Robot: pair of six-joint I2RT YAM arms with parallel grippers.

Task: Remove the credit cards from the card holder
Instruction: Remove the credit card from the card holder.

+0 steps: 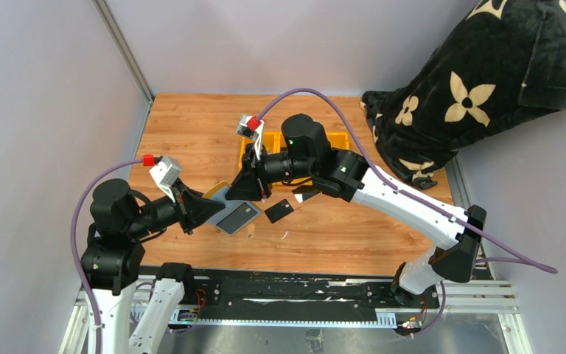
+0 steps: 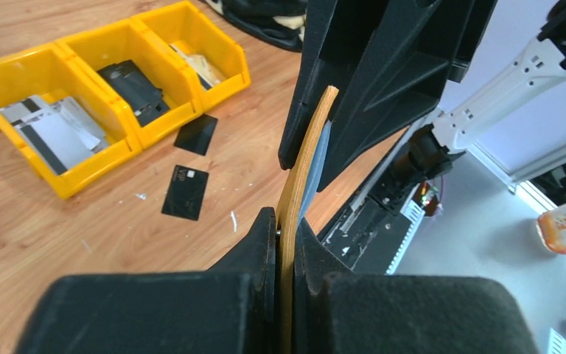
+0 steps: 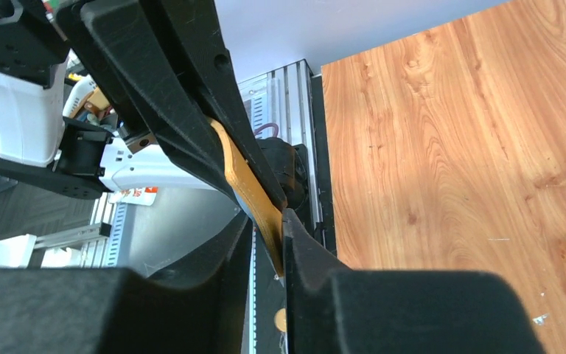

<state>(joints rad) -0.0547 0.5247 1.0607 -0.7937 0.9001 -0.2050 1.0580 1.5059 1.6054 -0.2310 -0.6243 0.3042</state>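
Left claw [image 2: 286,221] pinched shut on the near edge of the card holder [image 2: 312,136]. My right claw [image 3: 267,221] is narrow, not yet clamped on the far flap. The holder hangs off the worktop [image 1: 324,236], long axis claw to claw. Both credit cards [image 2: 186,192] lie flat toward the bins [image 2: 88,168], nearer my right claw. Probably emptied, but I can't see into the pockets.

A wood-grain tabletop [image 1: 191,125] spreads beneath the jaws, boxed in by plain pale-lilac walls [image 1: 44,110] that meet at a metal corner post [image 1: 125,48] beyond and left of them. A black blanket with cream flowers [image 1: 479,81] slumps beyond the jaws, to their right. The light is soft and even.
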